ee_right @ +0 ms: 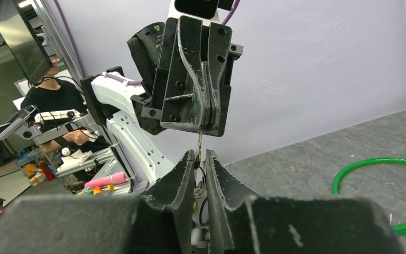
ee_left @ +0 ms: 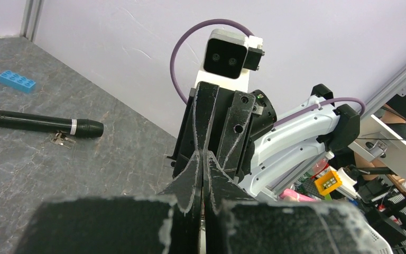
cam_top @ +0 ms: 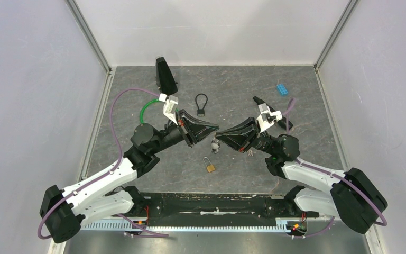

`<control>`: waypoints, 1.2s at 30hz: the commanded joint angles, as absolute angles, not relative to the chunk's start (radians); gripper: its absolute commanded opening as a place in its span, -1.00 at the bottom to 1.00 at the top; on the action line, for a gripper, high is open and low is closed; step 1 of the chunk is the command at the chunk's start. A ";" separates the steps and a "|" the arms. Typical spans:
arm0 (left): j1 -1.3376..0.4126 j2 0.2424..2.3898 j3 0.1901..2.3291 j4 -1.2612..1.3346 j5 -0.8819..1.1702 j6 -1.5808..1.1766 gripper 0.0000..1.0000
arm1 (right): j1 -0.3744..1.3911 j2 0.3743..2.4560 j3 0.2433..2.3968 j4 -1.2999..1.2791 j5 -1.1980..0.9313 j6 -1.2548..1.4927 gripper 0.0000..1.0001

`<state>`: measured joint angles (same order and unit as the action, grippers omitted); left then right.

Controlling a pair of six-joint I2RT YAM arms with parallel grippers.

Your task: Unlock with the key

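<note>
Tip to tip over the worktop (cam_top: 232, 84): left pincer (cam_top: 215, 129) clamped on the key (ee_right: 199, 142), right pincer (cam_top: 217, 139) narrowed around it too; handover seemingly in hand, next the left pincer lets go

Desk (cam_top: 232, 79): grey, stone pattern. Blue brick (cam_top: 282, 89) sits far right, near the back wall. Black microphone (ee_left: 42, 124) lies flat on my right, nearer than the brick and apart from it. Green ring (cam_top: 146, 108) lies flat on my left, partly hidden. Black wedge (cam_top: 165, 75) stands upright at the back edge, beyond the ring. Off the desk: person (ee_right: 53, 100) in a black shirt on my left, yellow bin (ee_left: 328, 181) in clutter on my right.
</note>
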<state>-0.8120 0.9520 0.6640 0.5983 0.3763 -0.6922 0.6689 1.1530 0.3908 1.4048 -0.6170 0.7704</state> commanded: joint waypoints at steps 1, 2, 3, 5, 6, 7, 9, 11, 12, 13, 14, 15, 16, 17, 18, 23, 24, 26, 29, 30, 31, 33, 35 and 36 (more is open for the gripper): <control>-0.822 0.955 0.667 0.667 0.402 -0.719 -0.96 | 0.665 1.159 0.431 1.480 -0.638 0.777 -0.71; -0.824 0.956 0.667 0.669 0.402 -0.720 -0.96 | 0.664 1.158 0.431 1.480 -0.638 0.778 -0.74; -0.825 0.955 0.668 0.670 0.402 -0.721 -0.96 | 0.664 1.160 0.431 1.482 -0.640 0.778 -0.75; -0.827 0.957 0.668 0.671 0.403 -0.721 -0.96 | 0.664 1.159 0.430 1.483 -0.640 0.778 -0.77; -0.827 0.957 0.670 0.670 0.404 -0.721 -0.95 | 0.664 1.158 0.430 1.483 -0.642 0.780 -0.78; -0.828 0.957 0.669 0.671 0.403 -0.721 -0.95 | 0.665 1.157 0.430 1.485 -0.643 0.779 -0.79; -0.830 0.960 0.670 0.671 0.405 -0.721 -0.96 | 0.664 1.157 0.431 1.489 -0.645 0.778 -0.80; -0.831 0.962 0.670 0.675 0.406 -0.721 -0.96 | 0.664 1.157 0.432 1.491 -0.648 0.782 -0.80; -0.833 0.963 0.669 0.676 0.405 -0.721 -0.96 | 0.664 1.157 0.433 1.492 -0.649 0.782 -0.81; -0.833 0.963 0.670 0.677 0.405 -0.722 -0.96 | 0.665 1.157 0.433 1.494 -0.650 0.784 -0.82; -0.834 0.964 0.671 0.678 0.405 -0.722 -0.96 | 0.665 1.159 0.433 1.495 -0.650 0.786 -0.83; -0.835 0.966 0.671 0.678 0.404 -0.722 -0.95 | 0.664 1.158 0.433 1.497 -0.652 0.787 -0.84; -0.836 0.966 0.671 0.678 0.404 -0.722 -0.96 | 0.664 1.160 0.433 1.498 -0.652 0.788 -0.85; -0.837 0.966 0.671 0.679 0.403 -0.721 -0.96 | 0.664 1.161 0.433 1.499 -0.653 0.790 -0.86; -0.838 0.966 0.670 0.678 0.401 -0.721 -0.95 | 0.663 1.161 0.434 1.500 -0.655 0.792 -0.86; -0.841 0.968 0.671 0.678 0.397 -0.721 -0.96 | 0.664 1.164 0.433 1.499 -0.657 0.795 -1.00; -0.841 0.968 0.669 0.679 0.395 -0.722 -0.96 | 0.664 1.163 0.433 1.496 -0.657 0.794 -1.00; -0.839 0.965 0.665 0.674 0.383 -0.721 -0.95 | 0.664 1.161 0.433 1.481 -0.653 0.793 -1.00; -0.841 0.952 0.657 0.645 0.349 -0.720 -0.94 | 0.664 1.156 0.431 1.449 -0.646 0.787 -1.00; -0.840 0.946 0.653 0.628 0.328 -0.719 -0.88 | 0.664 1.153 0.427 1.435 -0.642 0.783 -1.00; -0.841 0.939 0.650 0.609 0.310 -0.716 -0.81 | 0.664 1.147 0.421 1.425 -0.635 0.778 -1.00; -0.841 0.923 0.643 0.573 0.279 -0.709 -0.67 | 0.664 1.133 0.408 1.411 -0.623 0.770 -1.00; -0.841 0.906 0.637 0.535 0.248 -0.707 -0.55 | 0.664 1.119 0.401 1.384 -0.611 0.760 -1.00; -0.841 0.898 0.634 0.522 0.233 -0.706 -0.50 | 0.664 1.115 0.398 1.358 -0.604 0.758 -1.00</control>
<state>-0.8337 0.9382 0.6487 0.5758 0.3134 -0.7002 0.6670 1.1534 0.3916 1.3922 -0.6319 0.7864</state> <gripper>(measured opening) 0.211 0.008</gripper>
